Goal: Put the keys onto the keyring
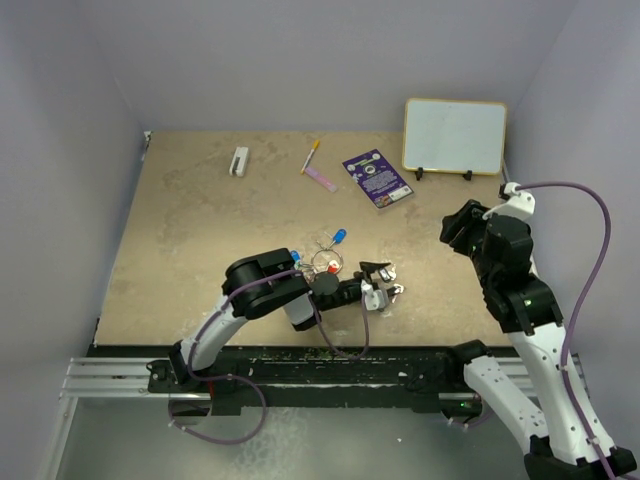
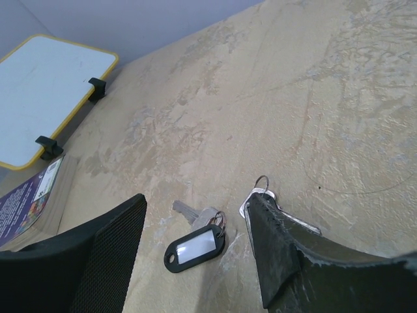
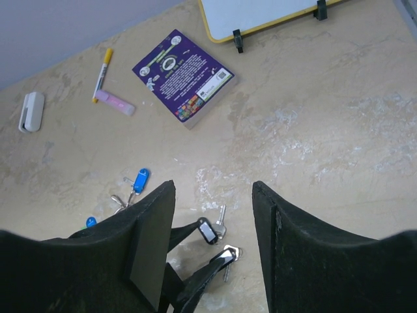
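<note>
A key with a black tag (image 2: 195, 246) lies flat on the table between the fingers of my left gripper (image 2: 195, 202), which is open and not touching it. A second key (image 2: 260, 193) pokes out from under that gripper's right finger (image 2: 280, 254). In the top view the left gripper (image 1: 382, 275) sits low, right of a cluster of keys with a blue tag (image 1: 340, 236) and a red tag (image 1: 332, 268) around the thin wire keyring (image 1: 320, 256). My right gripper (image 3: 214, 189) hangs open and empty high above the table, to the right of the black-tagged key (image 3: 208, 231).
A yellow-framed whiteboard (image 1: 455, 135) stands at the back right, with a purple book (image 1: 378, 178) in front of it. A yellow and pink marker (image 1: 318, 168) and a white eraser (image 1: 240, 161) lie at the back. Walls close three sides.
</note>
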Robot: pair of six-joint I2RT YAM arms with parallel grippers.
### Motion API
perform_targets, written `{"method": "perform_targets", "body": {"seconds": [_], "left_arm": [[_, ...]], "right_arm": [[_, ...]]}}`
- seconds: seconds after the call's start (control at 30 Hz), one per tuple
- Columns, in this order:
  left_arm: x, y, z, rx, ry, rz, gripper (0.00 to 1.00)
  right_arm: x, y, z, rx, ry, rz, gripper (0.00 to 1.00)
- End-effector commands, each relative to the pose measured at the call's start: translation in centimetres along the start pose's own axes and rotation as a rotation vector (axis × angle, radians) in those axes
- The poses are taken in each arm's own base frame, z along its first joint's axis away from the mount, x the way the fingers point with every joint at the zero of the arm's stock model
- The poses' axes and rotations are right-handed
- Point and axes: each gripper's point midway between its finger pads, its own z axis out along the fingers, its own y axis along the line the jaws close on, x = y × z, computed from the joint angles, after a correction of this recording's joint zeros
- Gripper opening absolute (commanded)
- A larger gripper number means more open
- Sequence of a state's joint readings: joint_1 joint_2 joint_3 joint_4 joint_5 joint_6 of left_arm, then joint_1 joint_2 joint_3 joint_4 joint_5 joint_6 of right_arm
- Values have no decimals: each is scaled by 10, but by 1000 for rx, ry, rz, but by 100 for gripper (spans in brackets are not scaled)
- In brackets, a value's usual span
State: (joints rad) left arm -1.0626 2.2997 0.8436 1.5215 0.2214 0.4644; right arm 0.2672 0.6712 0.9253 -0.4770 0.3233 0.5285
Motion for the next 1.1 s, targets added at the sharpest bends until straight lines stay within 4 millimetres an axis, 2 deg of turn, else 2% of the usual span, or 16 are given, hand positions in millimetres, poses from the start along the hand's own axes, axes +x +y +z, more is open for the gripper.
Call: {"method": "perform_targets", "body": {"seconds": [0.0, 0.33, 0.77, 0.97, 1.07], "left_arm": [[-25, 8, 9, -24, -110, 18, 68], [-19, 3, 11, -8, -95, 2, 63], [-16, 0, 17, 11, -97, -16, 53], [-14, -1, 15, 13, -88, -17, 37], [-12, 2, 12, -2, -73, -16, 35]], "right_arm": [[-10, 2, -2, -8, -45, 20, 55], [-7, 2, -1, -11, -37, 15, 52], [-7, 0, 2, 6, -31, 6, 49], [-10, -2, -1, 14, -44, 4, 48], [-11, -3, -2, 19, -48, 4, 48]]}}
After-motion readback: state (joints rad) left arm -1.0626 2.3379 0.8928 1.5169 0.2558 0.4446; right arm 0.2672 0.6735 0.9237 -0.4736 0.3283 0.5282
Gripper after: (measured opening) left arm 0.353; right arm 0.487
